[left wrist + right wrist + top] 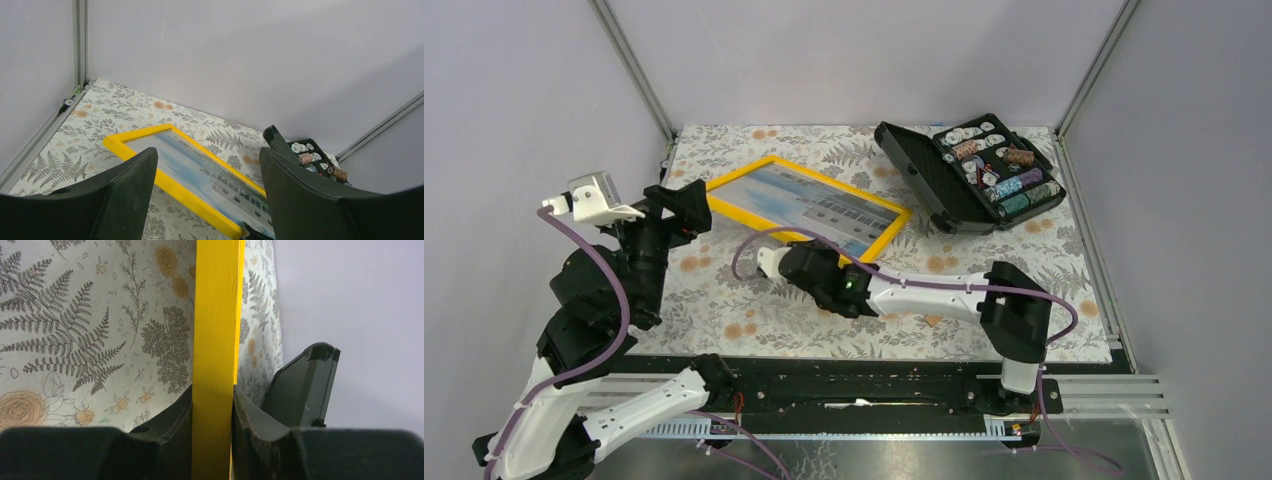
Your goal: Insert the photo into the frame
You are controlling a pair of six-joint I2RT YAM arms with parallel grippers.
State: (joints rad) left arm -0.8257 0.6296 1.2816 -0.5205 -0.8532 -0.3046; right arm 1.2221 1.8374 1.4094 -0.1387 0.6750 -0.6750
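The orange-yellow frame (808,207) is held tilted at the middle back, its near side lifted off the floral cloth, with the photo (814,208) of a white building and blue sky showing inside it. My right gripper (796,262) is shut on the frame's near border, whose yellow edge (215,340) runs up between the two fingers in the right wrist view. My left gripper (686,208) is open and empty, held off the frame's left end. In the left wrist view the frame (170,182) and photo (210,172) lie between and beyond the spread fingers.
An open black case (972,175) of poker chips stands at the back right, close to the frame's right end; its lid shows in the right wrist view (300,385) and in the left wrist view (280,142). Grey walls and metal rails enclose the table.
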